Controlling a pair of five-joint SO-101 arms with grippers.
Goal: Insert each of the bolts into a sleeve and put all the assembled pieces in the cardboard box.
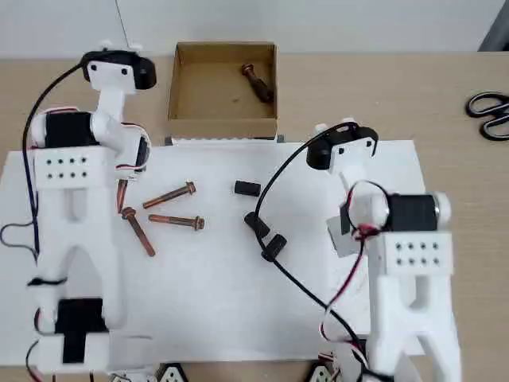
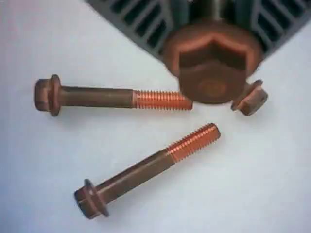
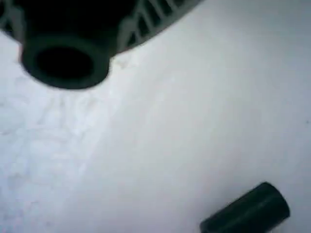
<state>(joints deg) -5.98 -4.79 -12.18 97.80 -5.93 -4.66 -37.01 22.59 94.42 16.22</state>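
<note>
The left fingers [image 2: 136, 17] grip a bolt [image 2: 212, 63] above the white sheet [image 1: 223, 302] on the bench [image 1: 382, 95]; three loose bolts [image 1: 169, 195] lie beside. The cardboard box [image 1: 223, 127] holds one assembled piece [image 1: 257, 82]. Past three loose sleeves [image 1: 247, 189], the right fingers [image 3: 160, 12] clasp a black sleeve [image 3: 63, 60].

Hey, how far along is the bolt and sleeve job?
Done: one copper-coloured bolt in a black sleeve lies in the cardboard box. In hand: the left gripper holds a bolt, the right gripper a sleeve. Left: three loose bolts and three loose sleeves on the white sheet.
</note>
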